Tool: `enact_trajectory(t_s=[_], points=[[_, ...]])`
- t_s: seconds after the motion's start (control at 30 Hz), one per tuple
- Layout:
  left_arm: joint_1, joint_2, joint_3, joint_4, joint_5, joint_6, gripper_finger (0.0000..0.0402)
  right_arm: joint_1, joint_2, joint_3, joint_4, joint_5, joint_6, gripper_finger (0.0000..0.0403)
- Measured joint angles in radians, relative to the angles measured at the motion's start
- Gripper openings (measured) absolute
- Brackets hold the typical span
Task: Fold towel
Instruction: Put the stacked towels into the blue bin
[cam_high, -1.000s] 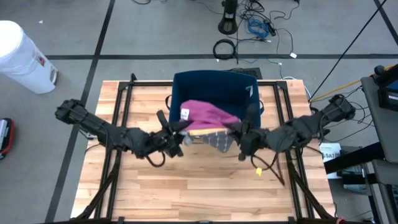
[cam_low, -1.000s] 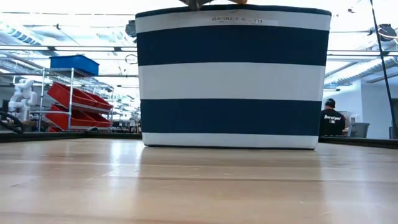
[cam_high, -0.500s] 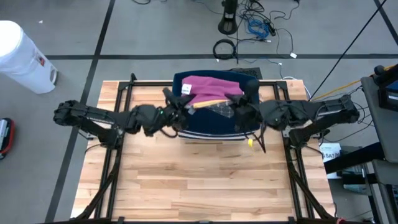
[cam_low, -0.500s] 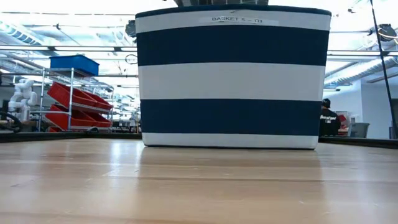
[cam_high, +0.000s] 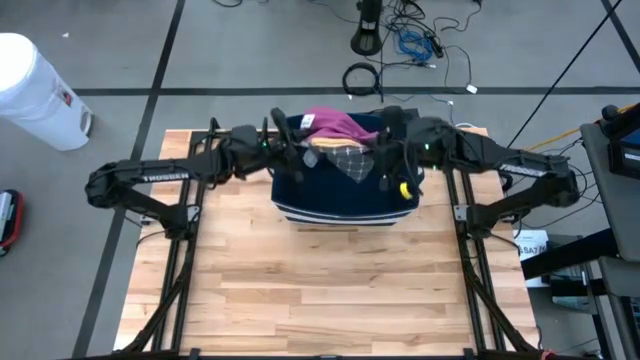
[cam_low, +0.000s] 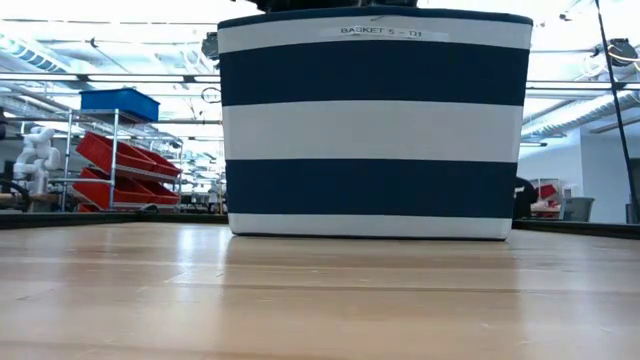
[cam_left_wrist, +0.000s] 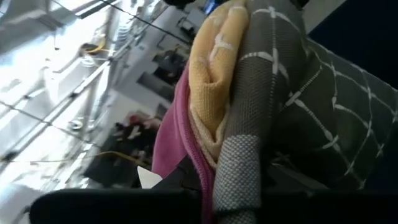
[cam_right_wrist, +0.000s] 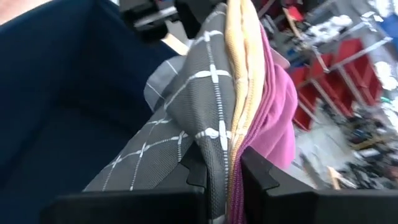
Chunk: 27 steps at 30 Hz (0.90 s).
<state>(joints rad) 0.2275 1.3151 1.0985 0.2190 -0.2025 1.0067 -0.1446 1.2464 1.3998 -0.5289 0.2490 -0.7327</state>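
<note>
Both tools moved further toward the table's (cam_high: 300, 290) far edge — left tool (cam_high: 297, 152) and right tool (cam_high: 385, 150) each clamped on the towel stack (cam_high: 338, 135) over the basket (cam_high: 345, 195).

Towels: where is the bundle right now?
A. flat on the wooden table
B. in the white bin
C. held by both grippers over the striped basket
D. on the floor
C: the left gripper and right gripper both pinch the stacked towels above the blue striped basket.
</note>
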Motion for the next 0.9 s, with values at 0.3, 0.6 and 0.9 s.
enact_trajectory(t_s=[0.3, 0.6, 0.9], points=[[0.208, 0.015, 0.000, -0.088, 0.371, -0.144, 0.0045, -0.229, 0.038, 0.000, -0.057, -0.372, -0.047, 0.0031], [0.316, 0.083, 0.000, -0.152, 0.483, -0.168, 0.0045, -0.371, 0.146, 0.002, -0.125, -0.451, -0.120, 0.0031], [0.326, 0.169, 0.001, -0.217, 0.497, -0.110, 0.0045, -0.457, 0.213, 0.002, -0.253, -0.566, -0.145, 0.0031]])
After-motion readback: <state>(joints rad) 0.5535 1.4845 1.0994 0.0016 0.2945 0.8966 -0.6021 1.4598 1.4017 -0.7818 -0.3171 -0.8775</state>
